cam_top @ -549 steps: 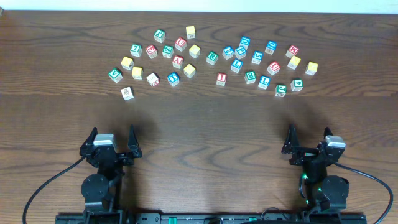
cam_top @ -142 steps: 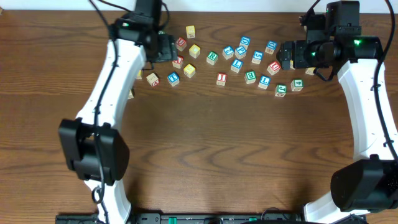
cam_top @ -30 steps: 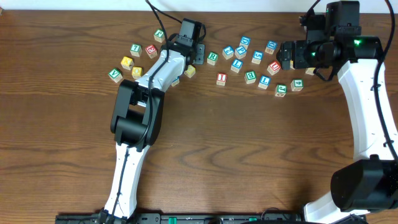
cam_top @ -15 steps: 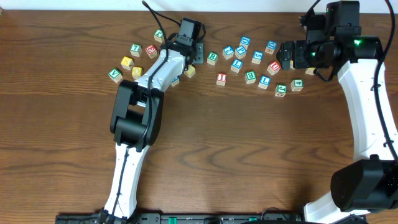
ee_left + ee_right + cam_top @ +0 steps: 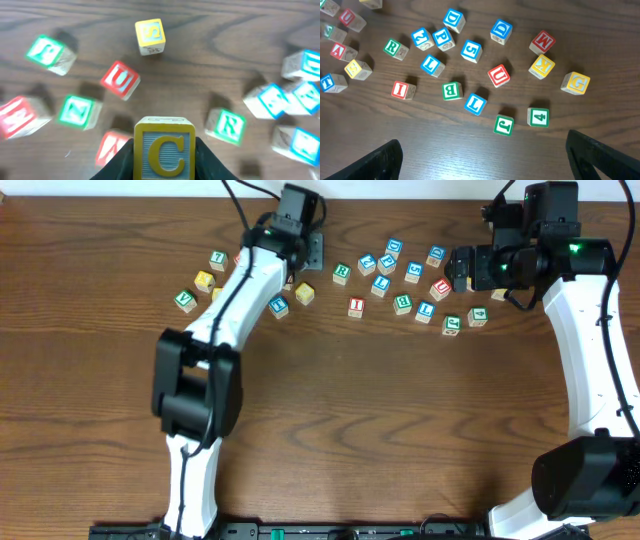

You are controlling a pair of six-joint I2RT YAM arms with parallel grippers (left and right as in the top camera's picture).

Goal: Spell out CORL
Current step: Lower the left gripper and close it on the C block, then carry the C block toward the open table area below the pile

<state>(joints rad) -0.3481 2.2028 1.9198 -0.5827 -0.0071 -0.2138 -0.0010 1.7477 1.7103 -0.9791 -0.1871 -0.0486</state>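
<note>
My left gripper is shut on the yellow C cube and holds it above the table, its C facing the wrist camera. From overhead the left gripper hangs over the left cluster and hides the cube. A white cube with a green R lies just right of it. Two white cubes with a blue L lie in the right cluster. My right gripper hovers open above that cluster, holding nothing. I cannot pick out an O cube.
Loose letter cubes are scattered along the table's far side: a yellow S, a red U, a green Z, a yellow K, a yellow G, a green 4. Bare wood fills the near half.
My left gripper has tightened on the C cube and is now lower than before, much nearer the far edge. The right arm has moved toward the far edge and risen.
</note>
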